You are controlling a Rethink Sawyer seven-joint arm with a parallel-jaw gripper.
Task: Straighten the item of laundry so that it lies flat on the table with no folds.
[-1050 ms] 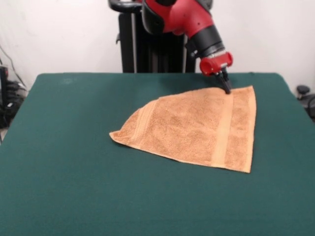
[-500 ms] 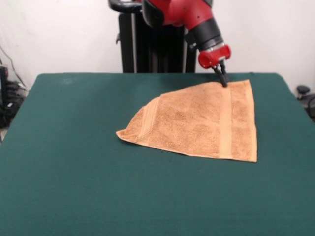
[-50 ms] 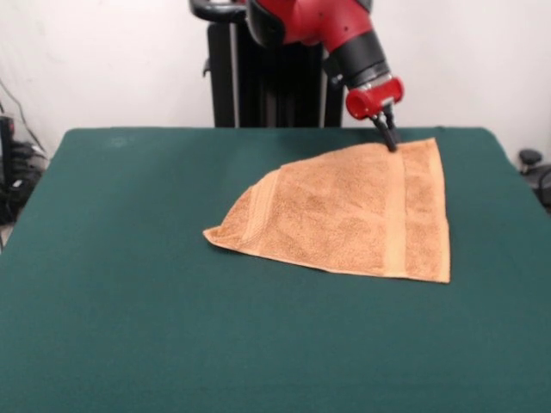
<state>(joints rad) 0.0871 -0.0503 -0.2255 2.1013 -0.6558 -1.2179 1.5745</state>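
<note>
Towel (image 3: 344, 215) and pincer (image 3: 392, 142) shifted slightly since half a second ago.

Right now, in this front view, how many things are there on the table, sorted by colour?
Orange-tan: 1, the square terry-cloth towel, folded into a rough triangle.
Red and black: 1, the arm's end effector, tip at the towel's far edge.
Total: 2, counting the end effector.

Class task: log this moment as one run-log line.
gripper: at towel's far edge, grip unclear | towel: on table, triangular outline, seemingly folded | task: unfinished
</note>
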